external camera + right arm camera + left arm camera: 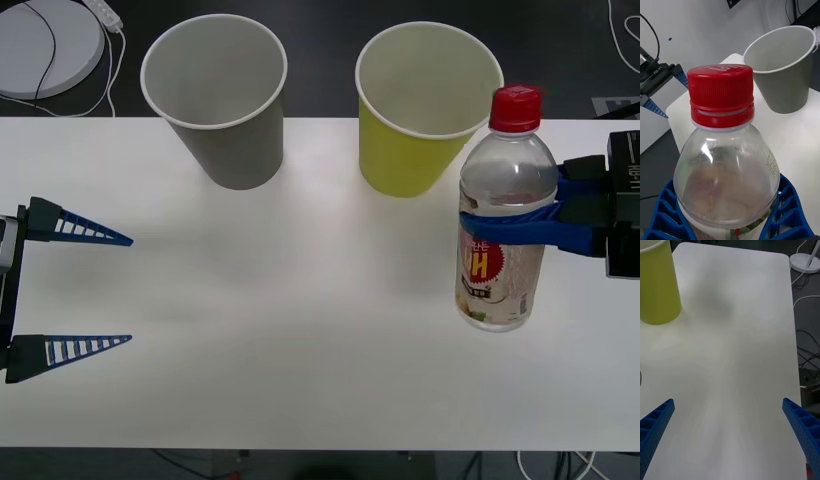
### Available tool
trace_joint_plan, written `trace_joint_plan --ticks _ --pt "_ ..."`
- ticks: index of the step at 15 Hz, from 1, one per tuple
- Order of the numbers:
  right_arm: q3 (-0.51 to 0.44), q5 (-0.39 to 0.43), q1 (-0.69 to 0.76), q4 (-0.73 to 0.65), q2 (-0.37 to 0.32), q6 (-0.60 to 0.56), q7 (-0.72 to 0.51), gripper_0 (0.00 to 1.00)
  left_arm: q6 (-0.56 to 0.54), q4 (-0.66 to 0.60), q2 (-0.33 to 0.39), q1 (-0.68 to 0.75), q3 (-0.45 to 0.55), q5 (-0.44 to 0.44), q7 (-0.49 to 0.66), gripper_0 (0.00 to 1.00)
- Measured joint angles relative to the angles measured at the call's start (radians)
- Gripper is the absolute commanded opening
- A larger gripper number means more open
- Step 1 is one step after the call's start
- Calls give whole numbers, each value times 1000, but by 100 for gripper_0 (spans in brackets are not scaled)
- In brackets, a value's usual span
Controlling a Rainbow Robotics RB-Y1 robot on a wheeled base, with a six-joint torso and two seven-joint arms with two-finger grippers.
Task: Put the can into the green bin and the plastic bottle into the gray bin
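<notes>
We are gripping the plastic bottle at the tabletop's right edge, just near of the green bin, our right gripper's fingers closing around its light, slick, squeezable waist, while our left gripper is waiting wide open, holding nothing.

Glossy clear plastic bottle with ribbed red cap, matt paper gray bin and green bin, smooth white table

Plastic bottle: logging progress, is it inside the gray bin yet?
No, the plastic bottle stands clamped in the right gripper, apart from the gray bin.
</notes>
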Motion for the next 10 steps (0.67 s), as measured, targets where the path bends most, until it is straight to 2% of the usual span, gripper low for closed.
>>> trace_joint_plan --ticks 3,10 --pt "4 90 -73 -84 0 -1 -160 0 0 0 0 0 0 0 0 100" --pt "105 107 -253 -58 -43 -4 -211 0 0 0 0 0 0 0 0 100"
